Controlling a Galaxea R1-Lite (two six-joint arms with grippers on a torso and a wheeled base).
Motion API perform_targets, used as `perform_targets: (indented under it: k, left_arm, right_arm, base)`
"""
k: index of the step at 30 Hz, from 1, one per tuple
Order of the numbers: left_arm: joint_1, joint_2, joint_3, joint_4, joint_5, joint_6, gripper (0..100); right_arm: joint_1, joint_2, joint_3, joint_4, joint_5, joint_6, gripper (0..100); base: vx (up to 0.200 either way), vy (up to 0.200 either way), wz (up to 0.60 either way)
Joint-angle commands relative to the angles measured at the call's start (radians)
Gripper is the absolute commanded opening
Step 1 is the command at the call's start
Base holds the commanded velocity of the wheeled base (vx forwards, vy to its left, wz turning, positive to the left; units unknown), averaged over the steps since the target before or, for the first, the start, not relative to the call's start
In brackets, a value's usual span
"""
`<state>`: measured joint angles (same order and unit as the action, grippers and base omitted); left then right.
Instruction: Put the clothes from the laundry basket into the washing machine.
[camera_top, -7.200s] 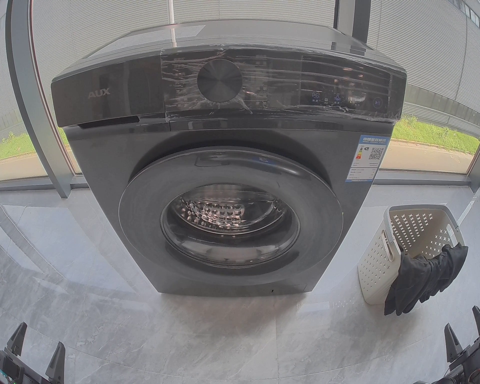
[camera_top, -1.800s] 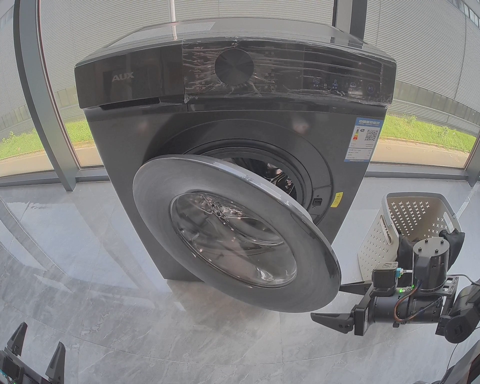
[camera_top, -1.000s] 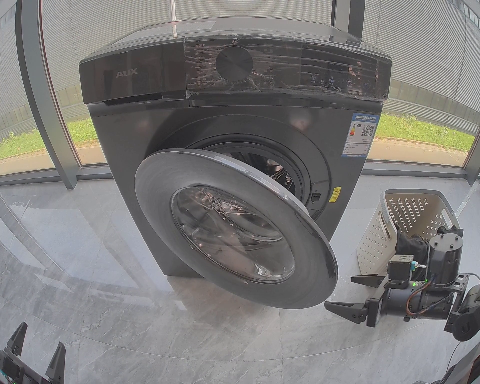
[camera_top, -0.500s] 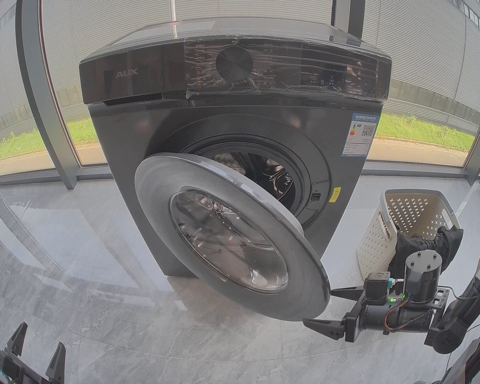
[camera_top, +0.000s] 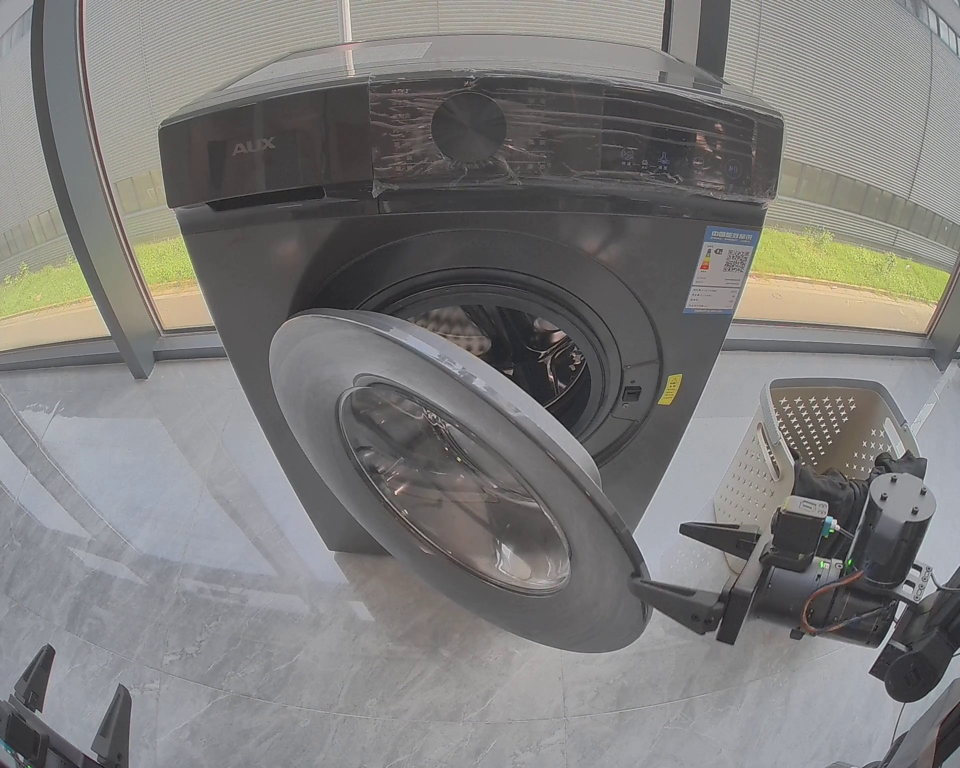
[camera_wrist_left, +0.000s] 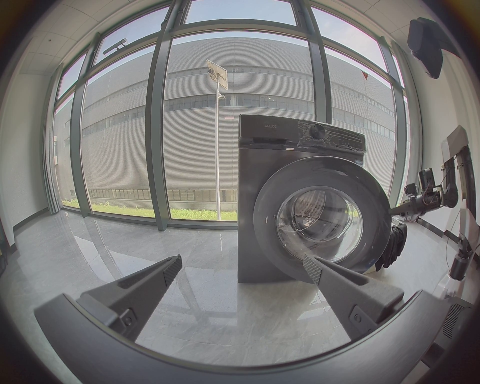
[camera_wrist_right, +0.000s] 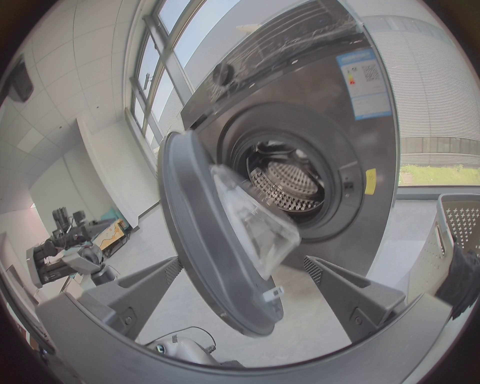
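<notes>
Both sets of jaws are standing spread: the right gripper (camera_top: 662, 556) is meeting the rim of the washing machine's (camera_top: 250, 280) swung-out door (camera_top: 320, 400), dark clothes (camera_top: 835, 490) are hanging over the laundry basket (camera_top: 760, 470) just behind it, and the left gripper (camera_top: 82, 670) is hovering well apart from both.

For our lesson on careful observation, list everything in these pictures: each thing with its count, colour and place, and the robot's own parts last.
Washing machine: one, dark grey, standing on the floor before the windows.
Door: one, grey rim with a glass centre, swung partly open.
Drum: one, metal, seen through the opening; no clothes seen in it.
Laundry basket: one, white, on the floor to the machine's right.
Clothes: black, draped over the basket's rim; count unclear.
Label: one, blue and white, upper right of the machine's front.
Floor: grey, glossy tiles.
Right gripper: open, at the door's free edge.
Left gripper: open, low on the left, away from the machine.
</notes>
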<state>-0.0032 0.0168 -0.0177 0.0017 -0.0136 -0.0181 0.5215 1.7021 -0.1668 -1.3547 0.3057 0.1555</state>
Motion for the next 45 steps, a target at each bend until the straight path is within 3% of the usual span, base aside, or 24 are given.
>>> perform_targets:
  k: [1, 2, 4, 7, 16, 19, 25, 29, 36, 42, 45]
  left_arm:
    - [0.0, -0.017, 0.016, 0.0, 0.0, 0.0, 100]
    - [0.0, -0.017, 0.016, 0.0, 0.0, 0.0, 100]
    - [0.0, -0.017, 0.016, 0.0, 0.0, 0.0, 100]
    - [0.0, -0.017, 0.016, 0.0, 0.0, 0.0, 100]
    - [0.0, -0.017, 0.016, 0.0, 0.0, 0.001, 100]
    - [0.0, -0.017, 0.016, 0.0, 0.0, 0.0, 100]
    - [0.0, -0.017, 0.016, 0.0, 0.0, 0.0, 100]
    - [0.0, -0.017, 0.016, 0.0, 0.0, 0.001, 100]
    - [0.0, -0.017, 0.016, 0.0, 0.0, 0.001, 100]
    - [0.0, -0.017, 0.016, 0.0, -0.002, 0.001, 100]
    - [0.0, -0.017, 0.016, 0.0, -0.002, 0.001, 100]
  right_arm:
    - [-0.051, -0.027, -0.077, -0.006, 0.0, 0.053, 100]
    - [-0.051, -0.029, -0.079, -0.006, 0.0, 0.058, 100]
    - [-0.055, -0.052, -0.122, -0.004, -0.002, 0.131, 100]
    - [-0.058, -0.055, -0.146, 0.009, -0.01, 0.168, 100]
    - [-0.057, 0.056, -0.154, -0.009, 0.018, 0.174, 100]
    - [-0.055, 0.113, -0.194, -0.009, 0.016, 0.174, 100]
    - [-0.051, 0.133, -0.183, -0.009, 0.018, 0.173, 100]
    - [-0.037, 0.063, -0.089, -0.037, 0.016, 0.165, 100]
    - [-0.023, -0.156, -0.034, -0.021, 0.032, 0.176, 100]
    - [-0.041, -0.263, -0.1, 0.092, 0.032, 0.188, 100]
    - [-0.095, -0.265, -0.161, 0.097, 0.03, 0.242, 100]
  base:
    - [0.0, 0.0, 0.0]
    - [0.0, 0.0, 0.0]
    - [0.0, 0.0, 0.0]
    - [0.0, 0.0, 0.0]
    - [0.0, 0.0, 0.0]
    - [0.0, 0.0, 0.0]
    - [0.0, 0.0, 0.0]
    - [0.0, 0.0, 0.0]
    - [0.0, 0.0, 0.0]
    - [0.0, 0.0, 0.0]
    - [0.0, 0.0, 0.0]
